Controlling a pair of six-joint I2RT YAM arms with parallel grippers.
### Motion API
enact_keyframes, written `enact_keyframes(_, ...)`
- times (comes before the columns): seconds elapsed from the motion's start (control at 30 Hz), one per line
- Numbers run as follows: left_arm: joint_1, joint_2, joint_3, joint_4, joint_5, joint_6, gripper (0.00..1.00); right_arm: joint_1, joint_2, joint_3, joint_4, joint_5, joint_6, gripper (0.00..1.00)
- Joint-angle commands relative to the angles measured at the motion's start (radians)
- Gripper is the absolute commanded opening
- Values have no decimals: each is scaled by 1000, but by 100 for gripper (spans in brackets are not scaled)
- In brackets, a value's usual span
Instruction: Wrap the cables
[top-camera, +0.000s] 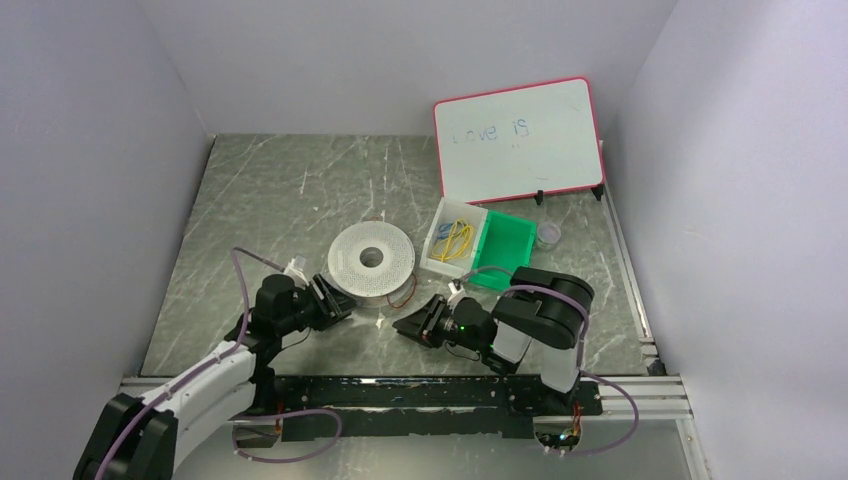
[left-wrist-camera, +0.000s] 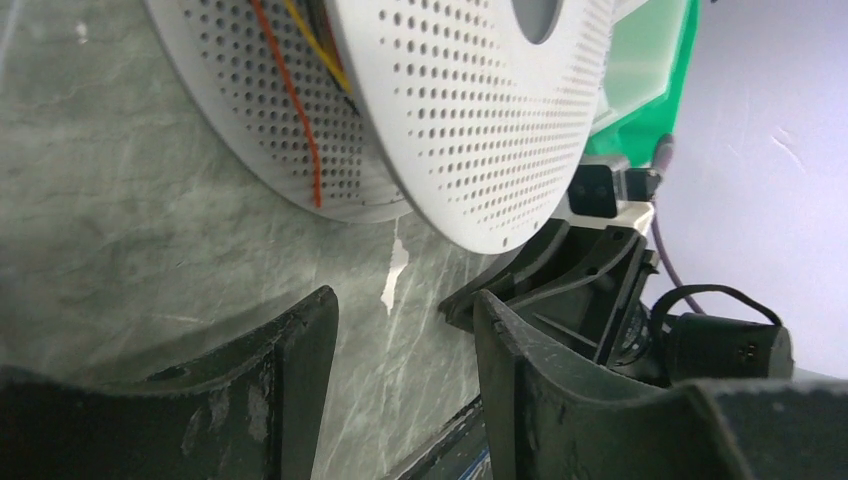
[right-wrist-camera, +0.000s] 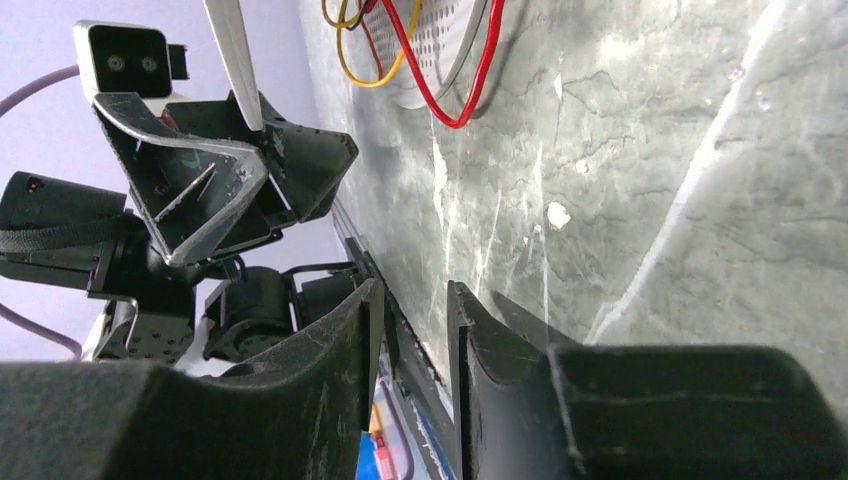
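The white perforated spool (top-camera: 372, 258) lies flat mid-table. The thin orange-red cable (top-camera: 404, 296) hangs out of it in a loop at its near right side, and some runs between the spool's discs (left-wrist-camera: 297, 105). In the right wrist view the cable's loop (right-wrist-camera: 470, 92) sticks out past the spool's lower disc. My left gripper (top-camera: 338, 302) is open and empty at the spool's near left edge (left-wrist-camera: 400, 310). My right gripper (top-camera: 412, 325) is slightly open and empty (right-wrist-camera: 413, 295), low over the table just near of the loop.
A white bin (top-camera: 441, 262) with yellow and blue wire loops and a green bin (top-camera: 505, 250) stand right of the spool. A whiteboard (top-camera: 520, 140) leans at the back right, with a small clear cup (top-camera: 548, 235) near it. A yellow wire (right-wrist-camera: 372, 70) hangs from the spool.
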Motion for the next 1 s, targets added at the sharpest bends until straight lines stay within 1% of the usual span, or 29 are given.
enact_keyframes(0.0,8,-62,53,-161,-39,39,57,7,-49,-10,-73,39,-53,34)
enact_keyframes(0.13,8,-106,89,-257,-59,64,58,0,-101,-13,-140,48,-93,34)
enact_keyframes(0.2,8,-123,110,-293,-70,76,59,-18,-146,-11,-200,47,-132,34)
enact_keyframes(0.27,8,-135,123,-325,-79,88,60,-38,-213,-1,-316,59,-186,34)
enact_keyframes(0.33,8,-138,139,-357,-88,102,62,-49,-314,30,-454,83,-262,34)
enact_keyframes(0.47,8,-127,180,-402,-114,137,63,-58,-475,126,-778,183,-418,35)
enact_keyframes(0.63,8,-77,240,-423,-118,172,64,-104,-605,223,-1047,286,-573,42)
enact_keyframes(0.73,8,-64,292,-464,-135,195,65,-149,-677,273,-1150,313,-660,44)
enact_keyframes(0.83,8,-65,362,-522,-170,223,67,-186,-730,318,-1236,348,-739,49)
enact_keyframes(0.9,8,-60,421,-566,-197,250,69,-197,-753,353,-1300,398,-776,52)
enact_keyframes(0.97,8,-47,487,-613,-232,279,71,-200,-764,394,-1368,469,-797,59)
